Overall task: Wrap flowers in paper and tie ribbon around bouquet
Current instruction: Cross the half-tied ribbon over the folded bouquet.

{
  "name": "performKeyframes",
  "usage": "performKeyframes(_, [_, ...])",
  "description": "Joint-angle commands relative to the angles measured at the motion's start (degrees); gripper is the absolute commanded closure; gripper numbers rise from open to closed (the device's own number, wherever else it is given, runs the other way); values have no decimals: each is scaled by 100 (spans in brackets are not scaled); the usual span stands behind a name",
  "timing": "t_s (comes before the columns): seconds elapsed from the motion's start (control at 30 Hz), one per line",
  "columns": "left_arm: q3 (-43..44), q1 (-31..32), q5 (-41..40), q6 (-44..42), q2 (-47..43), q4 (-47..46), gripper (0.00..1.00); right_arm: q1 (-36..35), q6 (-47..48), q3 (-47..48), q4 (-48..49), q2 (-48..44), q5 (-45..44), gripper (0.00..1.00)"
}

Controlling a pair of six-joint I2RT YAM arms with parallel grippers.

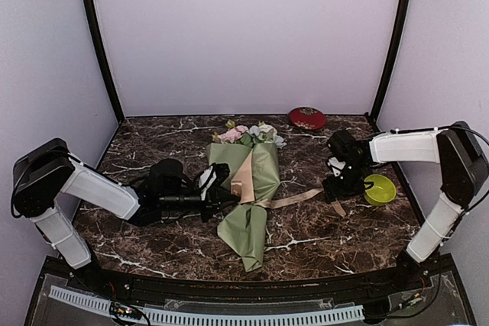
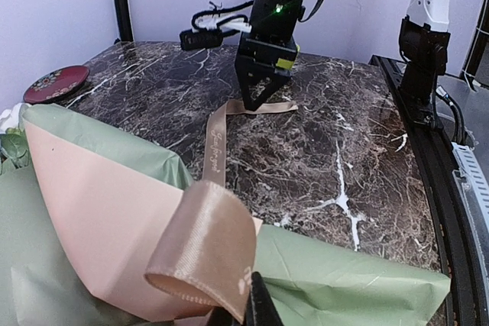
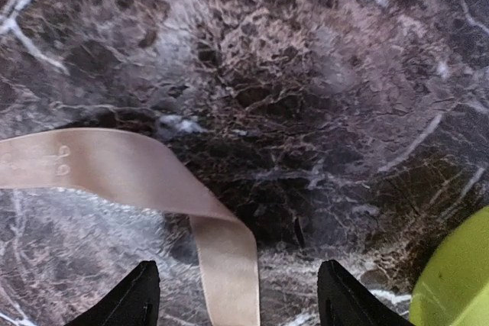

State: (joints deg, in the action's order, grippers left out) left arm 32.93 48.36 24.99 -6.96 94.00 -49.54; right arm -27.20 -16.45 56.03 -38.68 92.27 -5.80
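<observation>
The bouquet lies in the middle of the table as a sage-green paper cone with a tan flap. The flowers show pink and white at its far, wide end. The ribbon runs from the cone's waist to the right across the marble. My left gripper rests against the cone's left side, shut on a loop of the ribbon. My right gripper hangs open just above the ribbon's far end, which lies loose between its fingertips.
A lime-green bowl sits right of the right gripper, its rim close to the right finger. A red patterned dish lies at the back. Black frame posts and purple walls bound the table.
</observation>
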Motion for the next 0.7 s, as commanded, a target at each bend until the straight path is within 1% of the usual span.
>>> performKeyframes(0.0, [103, 64, -78, -136, -279, 234, 100, 172, 450, 33, 127, 492, 282, 31])
performKeyframes(0.13, [113, 77, -128, -174, -319, 325, 100, 259, 598, 56, 380, 749, 656, 38])
performKeyframes(0.2, [124, 77, -127, -191, -300, 356, 100, 264, 634, 116, 448, 849, 720, 44])
performKeyframes(0.23, [134, 85, -130, -197, -298, 375, 100, 261, 642, 156, 471, 912, 759, 49])
performKeyframes(0.33, [135, 86, -148, -206, -318, 396, 100, 259, 689, 242, 541, 1062, 953, 71])
performKeyframes(0.4, [135, 92, -167, -218, -348, 416, 100, 259, 708, 301, 575, 1141, 1018, 89])
performKeyframes(0.43, [135, 94, -174, -231, -369, 432, 100, 259, 709, 335, 572, 1150, 1002, 99])
performKeyframes(0.57, [129, 103, -229, -294, -424, 520, 100, 260, 717, 415, 571, 931, 1008, 100])
performKeyframes(0.67, [106, 112, -270, -318, -459, 533, 100, 253, 854, 426, 545, 368, 1518, 100])
